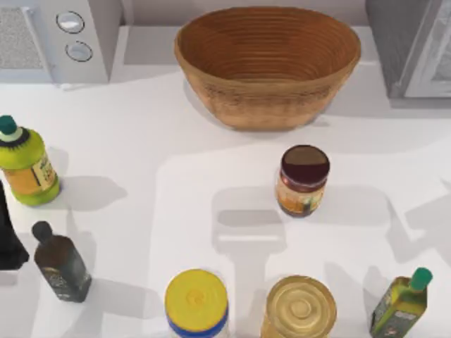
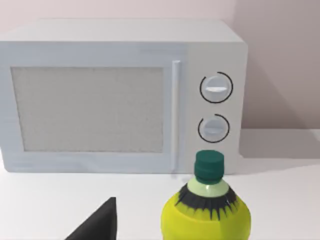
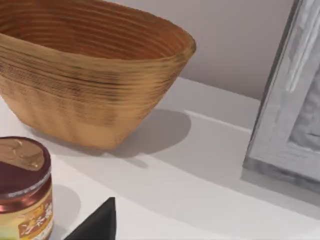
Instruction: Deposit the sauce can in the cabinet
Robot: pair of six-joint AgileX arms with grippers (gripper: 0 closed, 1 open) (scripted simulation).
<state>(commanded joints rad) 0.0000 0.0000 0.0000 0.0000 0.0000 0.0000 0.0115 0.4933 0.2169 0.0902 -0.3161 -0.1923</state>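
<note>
Sauce can stood alone on the worktop, untouched.

From the left: the left arm (image 1: 8, 232) sat at the worktop's (image 1: 155, 176) left edge, its fingers' state impossible to tell; the sauce can (image 1: 303, 180) stood upright right of centre, in front of the basket (image 1: 268, 63) and apart from it; the cabinet (image 1: 412, 46) filled the far right corner.

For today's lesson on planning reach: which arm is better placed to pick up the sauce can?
Probably the right. Its wrist view shows the sauce can close by, with the cabinet just beyond. The left wrist view faces the microwave and the yellow-green bottle.
</note>
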